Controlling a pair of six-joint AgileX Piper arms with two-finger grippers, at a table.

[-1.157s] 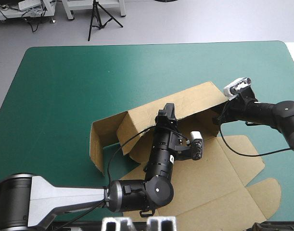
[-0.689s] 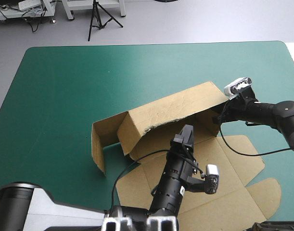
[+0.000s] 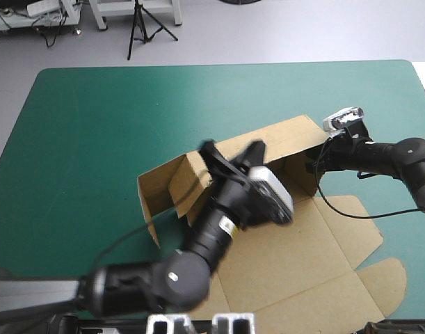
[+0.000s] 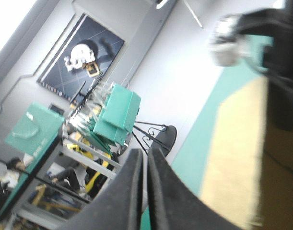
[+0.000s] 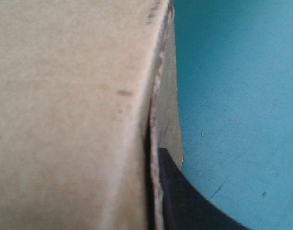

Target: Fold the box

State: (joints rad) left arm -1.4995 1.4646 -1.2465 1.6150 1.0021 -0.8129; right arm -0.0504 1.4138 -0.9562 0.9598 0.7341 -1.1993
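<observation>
Brown board forms the box (image 3: pixel 295 236), lying right of middle on the teal-green table (image 3: pixel 94 125), its far walls raised and its near panels flat. The right gripper (image 3: pixel 315 165) pinches the raised wall at the box's right end, one black finger (image 5: pixel 184 201) against the board, the other hidden behind it. The left gripper (image 4: pixel 147 152) hangs above the raised walls, its fingers together in a narrow arch, holding nothing.

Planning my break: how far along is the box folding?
Partly done. The box has its long far wall and a left end flap raised. In hand: the right gripper is shut on the wall's right end; the left gripper is shut, raised, holding nothing. Left: the near panels lie flat, untucked.
</observation>
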